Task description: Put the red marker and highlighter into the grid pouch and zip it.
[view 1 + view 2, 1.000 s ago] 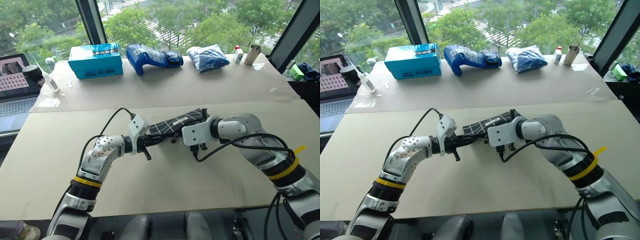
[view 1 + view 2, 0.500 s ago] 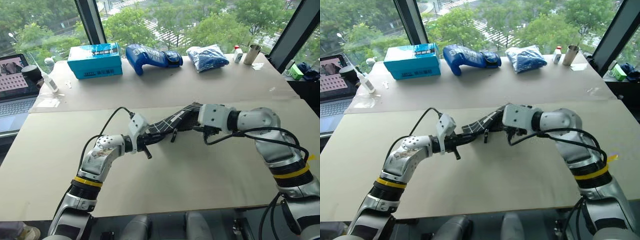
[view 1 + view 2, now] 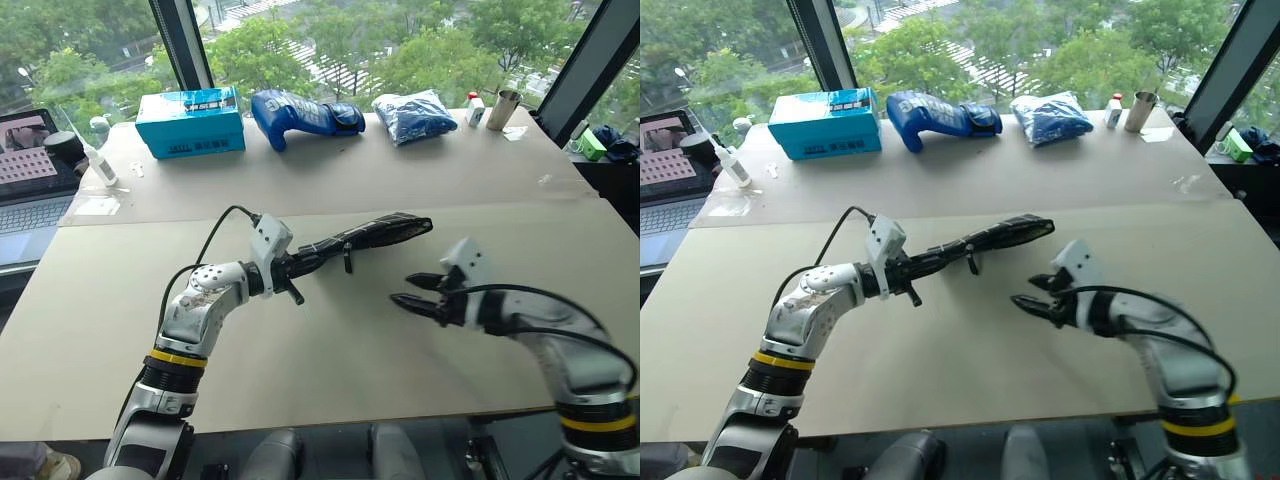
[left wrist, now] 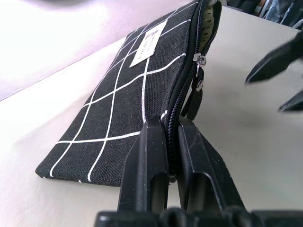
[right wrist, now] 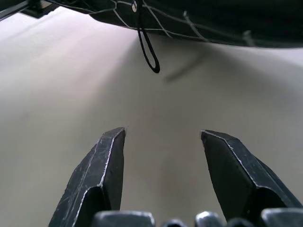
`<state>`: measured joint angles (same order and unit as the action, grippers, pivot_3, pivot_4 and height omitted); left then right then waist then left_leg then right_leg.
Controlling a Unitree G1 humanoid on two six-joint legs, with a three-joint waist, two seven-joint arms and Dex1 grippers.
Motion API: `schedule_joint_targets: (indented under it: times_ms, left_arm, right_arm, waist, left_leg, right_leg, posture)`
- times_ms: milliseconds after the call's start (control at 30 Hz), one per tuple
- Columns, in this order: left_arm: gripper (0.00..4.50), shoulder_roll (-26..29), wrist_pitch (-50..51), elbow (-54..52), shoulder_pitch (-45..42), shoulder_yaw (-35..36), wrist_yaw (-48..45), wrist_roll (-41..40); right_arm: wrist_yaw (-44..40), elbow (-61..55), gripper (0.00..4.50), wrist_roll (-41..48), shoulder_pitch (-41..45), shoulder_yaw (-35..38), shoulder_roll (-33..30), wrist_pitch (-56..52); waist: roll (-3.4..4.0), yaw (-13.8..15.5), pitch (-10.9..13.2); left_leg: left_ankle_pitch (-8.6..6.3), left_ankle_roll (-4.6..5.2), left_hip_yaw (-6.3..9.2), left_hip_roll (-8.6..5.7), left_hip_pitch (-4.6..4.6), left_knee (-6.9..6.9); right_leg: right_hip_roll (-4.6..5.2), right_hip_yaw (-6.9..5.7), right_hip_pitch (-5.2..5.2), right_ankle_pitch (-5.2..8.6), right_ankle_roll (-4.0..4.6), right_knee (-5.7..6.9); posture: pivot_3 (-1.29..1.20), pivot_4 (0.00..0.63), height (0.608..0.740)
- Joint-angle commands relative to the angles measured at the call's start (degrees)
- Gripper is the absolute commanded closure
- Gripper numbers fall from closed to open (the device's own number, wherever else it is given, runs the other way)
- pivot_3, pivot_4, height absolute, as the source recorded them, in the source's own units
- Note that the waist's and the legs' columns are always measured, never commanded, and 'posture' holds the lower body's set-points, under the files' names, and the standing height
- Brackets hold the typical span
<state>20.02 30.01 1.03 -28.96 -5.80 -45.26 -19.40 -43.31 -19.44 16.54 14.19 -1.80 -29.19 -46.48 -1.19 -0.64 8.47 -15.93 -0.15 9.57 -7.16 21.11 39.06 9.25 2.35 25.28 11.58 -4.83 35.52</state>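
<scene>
I see my right gripper (image 3: 408,289) nearest, jaws spread and empty, hovering over the bare surface (image 3: 330,350). My left gripper (image 4: 171,156) has its jaws clenched on the zipper edge of the grid pouch (image 3: 365,236), held off the surface, pull strap (image 3: 346,260) dangling. Far side: a teal box (image 3: 190,120), a blue glove (image 3: 300,113).
</scene>
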Motion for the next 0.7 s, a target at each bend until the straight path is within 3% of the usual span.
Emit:
schedule_joint_targets:
  times_ms: [33,567,700]
  left_arm:
    - [4.5,0.2,0.3,-1.4,-0.8,1.0,0.2,-0.9]
    - [4.5,0.7,2.1,-3.9,0.3,1.0,1.1,-1.3]
    - [4.5,0.6,2.1,-3.9,0.3,0.9,1.3,-1.3]
  right_arm:
    - [7.1,1.6,1.69,-2.5,5.4,-2.5,4.8,0.0]
    - [11.6,12.4,1.69,-3.8,17.6,-7.2,13.9,1.9]
    - [11.5,13.7,2.69,-3.8,18.8,-7.4,14.5,2.2]
  waist:
    - [0.0,0.0,0.0]
    - [0.01,-0.4,0.0]
    - [0.01,-0.4,0.0]
  left_leg:
    - [0.0,0.0,0.0,0.01,0.0,0.09]
    - [-0.01,0.0,0.03,0.04,-0.02,0.08]
    - [0.0,0.0,0.04,0.03,-0.01,0.08]
  right_leg:
    - [-0.02,-0.01,-0.01,0.0,-0.01,0.05]
    - [-0.08,-0.04,0.05,-0.02,-0.04,0.29]
    - [-0.07,-0.04,0.05,-0.02,-0.04,0.29]
  posture:
    - [0.0,0.15,0.74]
    - [0.0,0.15,0.74]
    - [0.0,0.15,0.74]
